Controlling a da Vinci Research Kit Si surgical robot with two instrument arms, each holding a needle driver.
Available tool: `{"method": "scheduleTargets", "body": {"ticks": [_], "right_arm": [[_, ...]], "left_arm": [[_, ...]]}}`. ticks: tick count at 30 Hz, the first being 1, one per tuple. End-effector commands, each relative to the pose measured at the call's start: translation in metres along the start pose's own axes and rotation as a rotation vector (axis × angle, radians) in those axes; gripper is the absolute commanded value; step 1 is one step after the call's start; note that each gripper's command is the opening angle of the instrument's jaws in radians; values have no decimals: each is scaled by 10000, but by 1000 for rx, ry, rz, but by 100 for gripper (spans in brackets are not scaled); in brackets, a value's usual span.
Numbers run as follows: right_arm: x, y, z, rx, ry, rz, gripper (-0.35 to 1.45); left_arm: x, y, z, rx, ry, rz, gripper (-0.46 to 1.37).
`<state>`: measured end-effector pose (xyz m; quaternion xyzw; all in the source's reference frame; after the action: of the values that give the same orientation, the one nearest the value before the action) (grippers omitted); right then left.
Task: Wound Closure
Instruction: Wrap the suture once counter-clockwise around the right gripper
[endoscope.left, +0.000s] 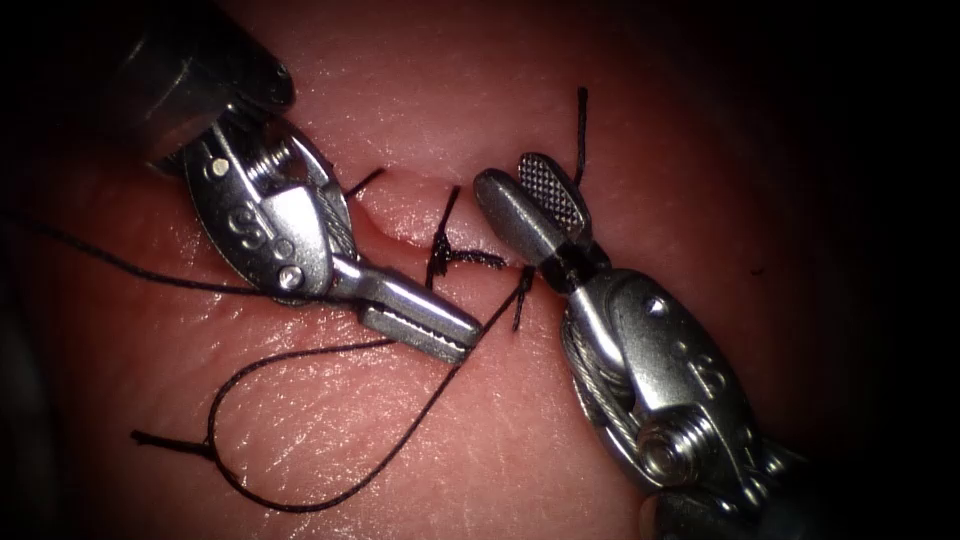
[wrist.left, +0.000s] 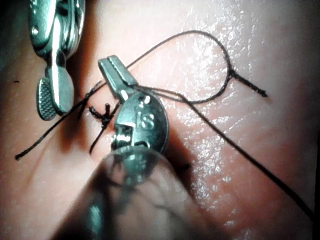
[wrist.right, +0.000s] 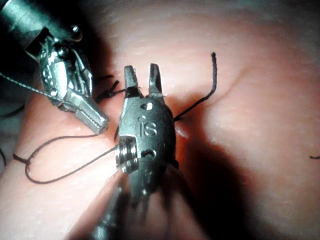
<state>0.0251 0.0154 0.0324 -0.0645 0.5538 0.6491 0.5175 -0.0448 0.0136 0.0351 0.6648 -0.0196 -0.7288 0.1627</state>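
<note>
Your left tool's fingers are closed on the thread; your right tool's fingers are open, holding nothing. A knot already sits on the cut, so a stitch looks tied; its tails are already cut short. I see no needle. The thread loops over the tissue left of the cut, its long axis slanting toward the knot.

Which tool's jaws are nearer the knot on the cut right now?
Roughly even, the right tool slightly nearer. Its open jaws sit just right of the knot; the left tool, jaws shut, lies just below and left of it, over the thread.
</note>
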Motion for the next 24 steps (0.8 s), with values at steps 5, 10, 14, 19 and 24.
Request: {"method": "scheduleTargets", "body": {"ticks": [5,10,14,19,24], "right_arm": [[1,1,2,-3,-2,0,21],[3,4,6,-6,-4,-1,21],[3,8,10,-7,-3,-3,13],[-3,6,12,-5,-8,-7,-13],[-14,2,18,16,-28,-20,-24]], "left_arm": [[5,-5,-1,3,10,-6,-35],[13,-8,-3,6,17,-5,-35],[25,-14,-5,6,24,-3,-35],[44,-29,-9,16,43,-9,-35],[58,-45,-7,19,58,-8,-35]]}}
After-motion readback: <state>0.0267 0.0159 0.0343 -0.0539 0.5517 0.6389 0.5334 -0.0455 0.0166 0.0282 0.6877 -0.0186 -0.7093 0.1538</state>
